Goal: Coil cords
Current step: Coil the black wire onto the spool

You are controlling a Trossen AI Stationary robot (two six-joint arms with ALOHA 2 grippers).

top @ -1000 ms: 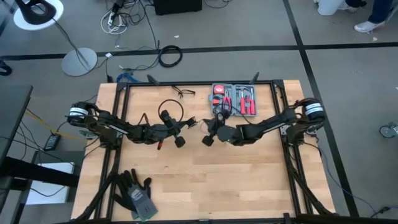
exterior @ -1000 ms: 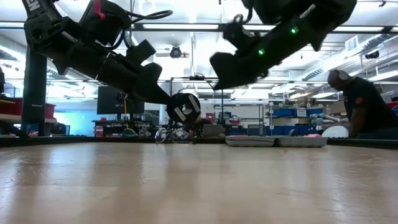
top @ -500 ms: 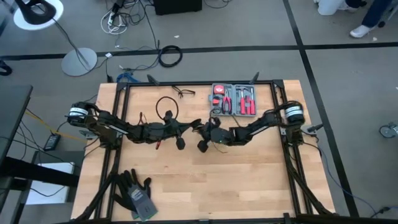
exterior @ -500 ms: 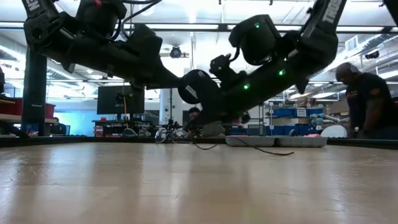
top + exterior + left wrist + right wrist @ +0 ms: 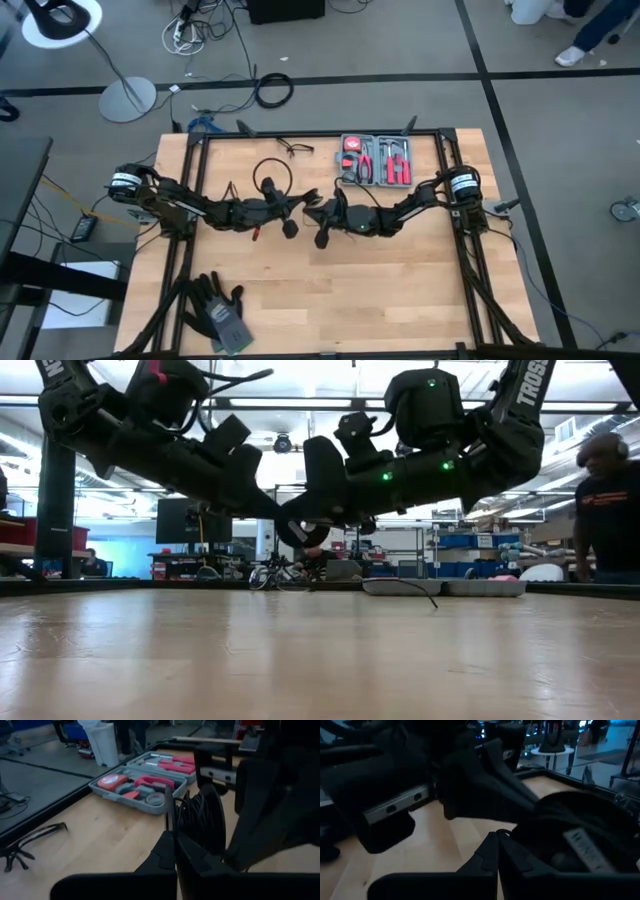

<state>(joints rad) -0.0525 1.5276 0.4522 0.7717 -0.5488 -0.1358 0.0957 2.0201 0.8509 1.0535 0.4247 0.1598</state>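
Both claws meet above the middle of the pale wooden table (image 5: 380, 290), each with its fingers pressed shut. Left gripper (image 5: 305, 198) reaches in toward the right gripper (image 5: 322, 212); the two are nearly touching. The left one looks to be holding the cord.

Thin black cord (image 5: 268, 170) is up off the table, at the left gripper's fingers, well apart from the table's front edge. In the left wrist view a bundle of thin black cable (image 5: 200, 822) sits right past the closed fingers.

Grey plastic tool case with red-handled tools (image 5: 376, 160) lies behind the right arm. Black wire-frame glasses (image 5: 296, 149) sit beside the case. Grey work gloves (image 5: 218, 310) rest at the table's front left corner.
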